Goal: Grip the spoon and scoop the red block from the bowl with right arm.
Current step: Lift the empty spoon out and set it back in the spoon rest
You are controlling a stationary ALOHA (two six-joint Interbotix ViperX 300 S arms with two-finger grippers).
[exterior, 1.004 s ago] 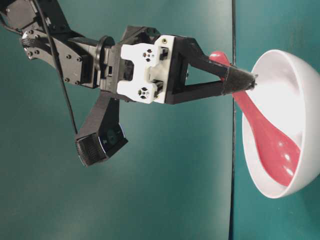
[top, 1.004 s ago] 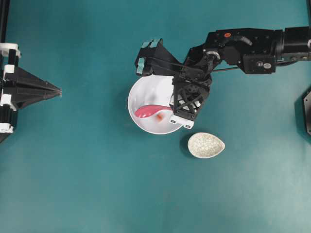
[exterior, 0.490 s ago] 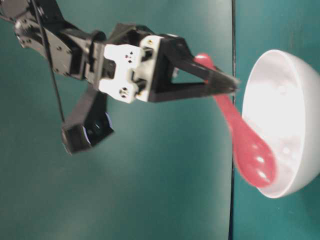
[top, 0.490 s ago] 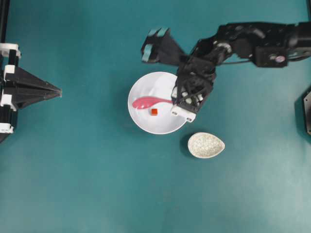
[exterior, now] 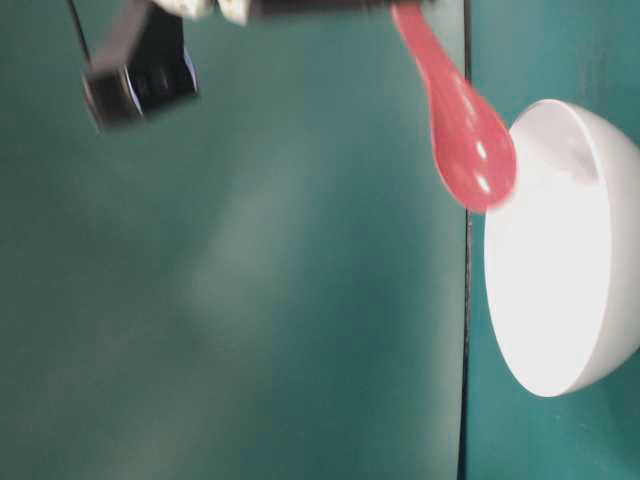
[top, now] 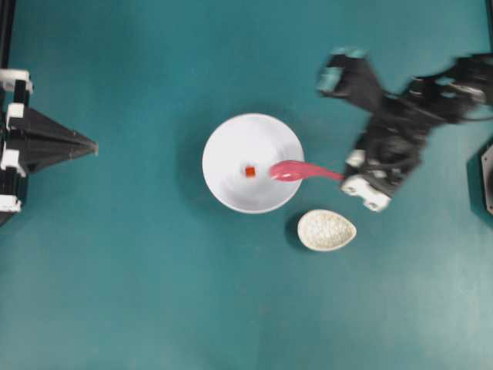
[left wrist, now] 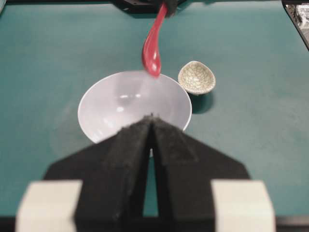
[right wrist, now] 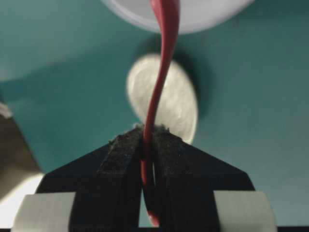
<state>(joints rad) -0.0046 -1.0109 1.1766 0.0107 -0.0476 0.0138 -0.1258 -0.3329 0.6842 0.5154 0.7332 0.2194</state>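
Pink spoon (top: 302, 171) is hanging pinched in the right gripper (right wrist: 148, 140), its scoop over the bowl (top: 223, 185)'s right rim.

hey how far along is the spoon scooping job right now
Done: the right gripper is shut on the spoon handle. In hand: the spoon is lifted, its scoop hanging over the bowl rim near the speckled dish. Left: the red block sits on the bowl floor, not in the scoop, so the scoop itself isn't done.
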